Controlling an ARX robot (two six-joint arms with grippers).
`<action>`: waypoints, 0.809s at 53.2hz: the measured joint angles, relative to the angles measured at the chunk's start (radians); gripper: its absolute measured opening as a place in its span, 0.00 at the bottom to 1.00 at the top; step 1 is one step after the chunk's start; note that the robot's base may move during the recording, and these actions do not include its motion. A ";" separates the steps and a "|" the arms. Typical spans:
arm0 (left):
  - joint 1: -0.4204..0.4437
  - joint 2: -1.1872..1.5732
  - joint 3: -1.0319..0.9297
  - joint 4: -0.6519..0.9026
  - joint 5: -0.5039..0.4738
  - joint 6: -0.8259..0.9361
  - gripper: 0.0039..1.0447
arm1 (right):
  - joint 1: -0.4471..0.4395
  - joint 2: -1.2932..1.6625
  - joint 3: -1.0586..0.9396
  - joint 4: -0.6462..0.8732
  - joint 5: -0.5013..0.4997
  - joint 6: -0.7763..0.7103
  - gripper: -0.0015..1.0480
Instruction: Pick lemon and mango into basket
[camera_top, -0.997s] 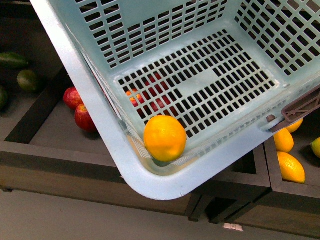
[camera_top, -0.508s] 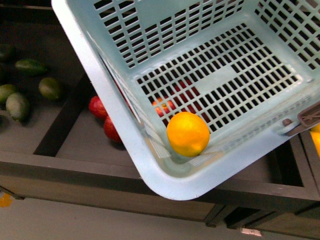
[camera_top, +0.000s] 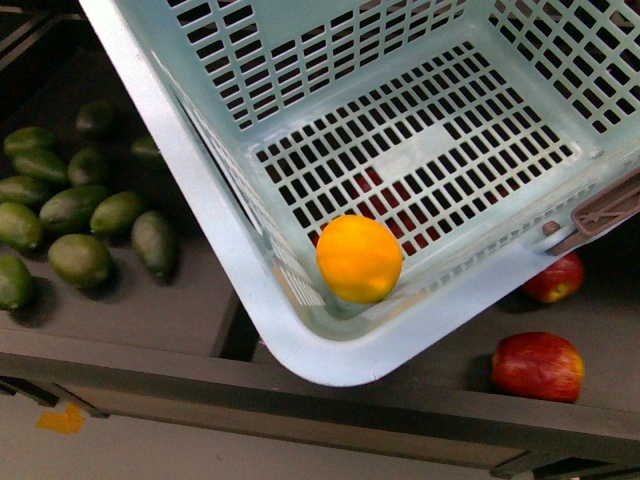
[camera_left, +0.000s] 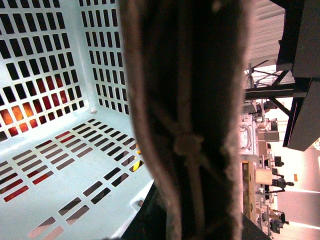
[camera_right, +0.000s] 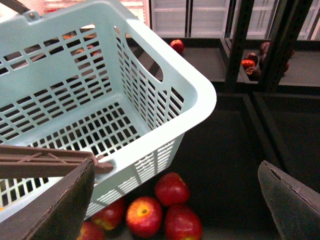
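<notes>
My right pincer (camera_right: 176, 167) stands wide apart and holds nothing; red apples (camera_right: 171, 189) lie ahead of it, just beside the basket (camera_right: 199, 94). My left pincer is hidden behind the blurred brown handle (camera_left: 185, 125) that fills the left wrist view, so I cannot tell its state. The lemon (camera_top: 359, 258) lies inside the basket, in its near corner, touching the wall, with green oval fruits (camera_top: 80, 215) outside to the left.

Soft, even light throughout; in the left wrist view the near basket handle (camera_left: 185, 120) is blurred, background overexposed.
</notes>
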 joint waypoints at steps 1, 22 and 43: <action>0.000 0.000 0.000 0.000 -0.002 0.000 0.05 | 0.000 0.000 0.000 0.000 0.000 0.000 0.92; 0.001 -0.001 0.000 0.000 -0.004 0.000 0.05 | 0.001 -0.002 0.002 0.000 0.000 0.000 0.92; 0.000 -0.001 0.000 0.000 -0.002 0.000 0.05 | 0.002 -0.002 0.000 0.000 0.000 0.000 0.92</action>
